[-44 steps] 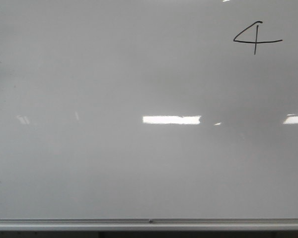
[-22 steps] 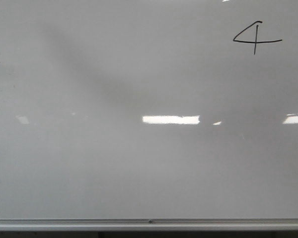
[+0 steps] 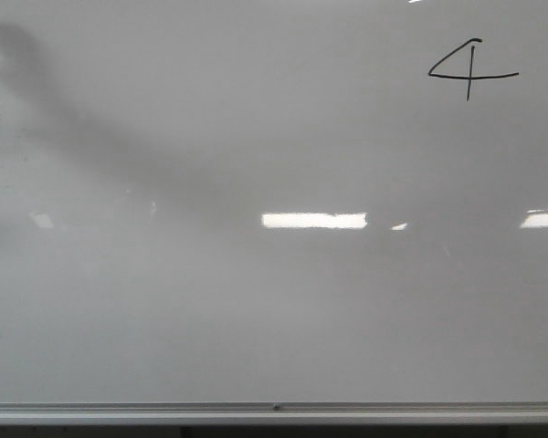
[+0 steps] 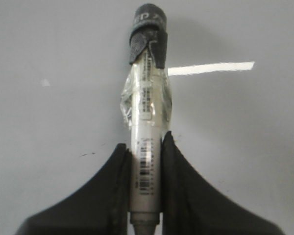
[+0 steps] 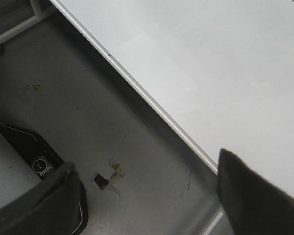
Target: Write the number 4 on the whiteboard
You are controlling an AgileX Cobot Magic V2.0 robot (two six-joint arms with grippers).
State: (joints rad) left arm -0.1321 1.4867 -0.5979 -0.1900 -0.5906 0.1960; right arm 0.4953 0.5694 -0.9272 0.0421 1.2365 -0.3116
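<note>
Since 0.5 s ago, a dark part of the left arm has come into the front view at the far upper left edge, and the grey shadow across the large glossy white-grey whiteboard (image 3: 274,301) has spread toward that corner. The small thin black hand-drawn number 4 (image 3: 469,70) sits unchanged in the board's upper right, well apart from the arm.

The left gripper (image 4: 146,161) is clamped on a white barcoded marker with a black taped cap end (image 4: 146,122), held upright between both black fingers (image 4: 112,191). The right gripper (image 5: 147,196) hangs with its fingers spread and nothing between them, over the grey floor (image 5: 88,112) below the board's silver metal rail (image 5: 152,105).

Judging by the finished digit, the writing step looks done or a new approach is starting; the next move likely calls for steering the marker clear of the board or toward bare surface. Nothing stands between the marker and the board; bright rectangular light reflections (image 3: 314,220) are only glare. Whether the tip touches the board cannot be told.
</note>
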